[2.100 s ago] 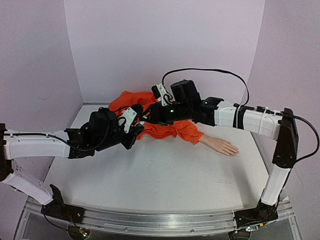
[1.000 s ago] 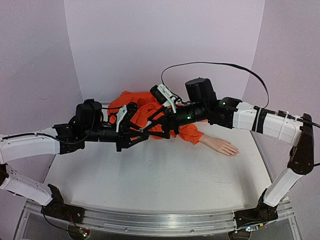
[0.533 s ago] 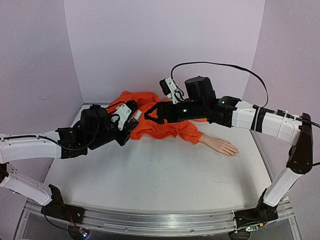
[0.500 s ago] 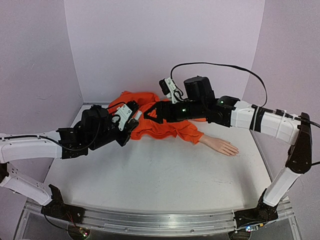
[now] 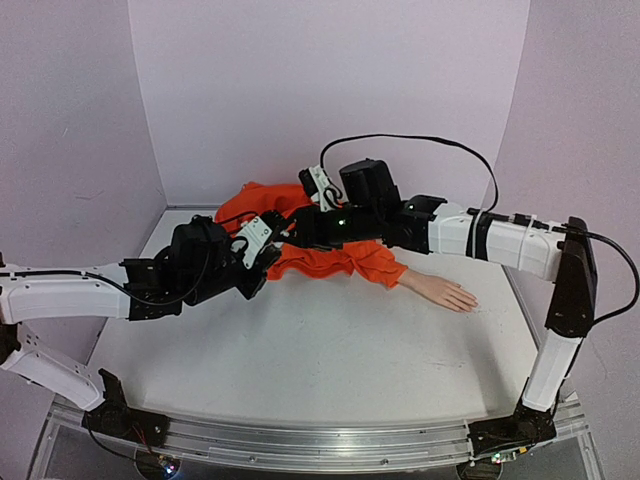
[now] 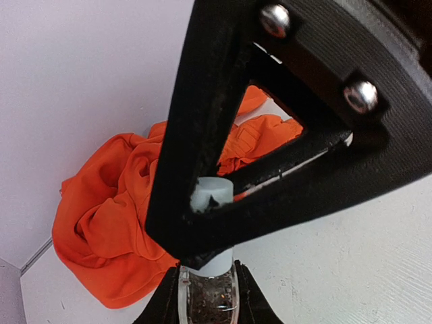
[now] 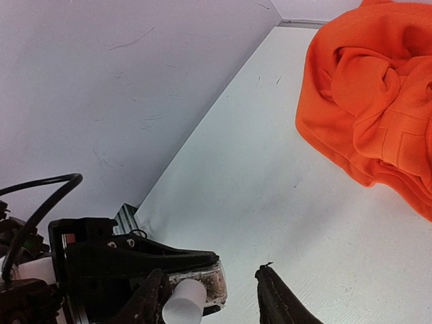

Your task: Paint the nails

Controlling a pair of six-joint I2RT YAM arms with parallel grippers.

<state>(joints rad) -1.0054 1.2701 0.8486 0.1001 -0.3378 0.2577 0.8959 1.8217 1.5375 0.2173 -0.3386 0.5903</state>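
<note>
The white table (image 5: 330, 370) lies bare at its near side. Over its left middle the left gripper (image 5: 262, 250) is clamped on a small clear bottle (image 6: 206, 300), holding it by the body with the white cap (image 7: 183, 305) sticking out. The right gripper (image 7: 212, 302) meets it from the right, its jaws partly open and straddling the cap. One finger (image 7: 154, 297) sits right against the cap, while the other (image 7: 275, 304) stands clear of it. Farther back on the right, the mannequin hand (image 5: 447, 292) lies flat on the table, well apart from both grippers. Its nails (image 5: 468, 301) are too small to make out. It comes out of an orange sleeve (image 5: 375, 265), part of a garment heaped by the far wall.
</note>
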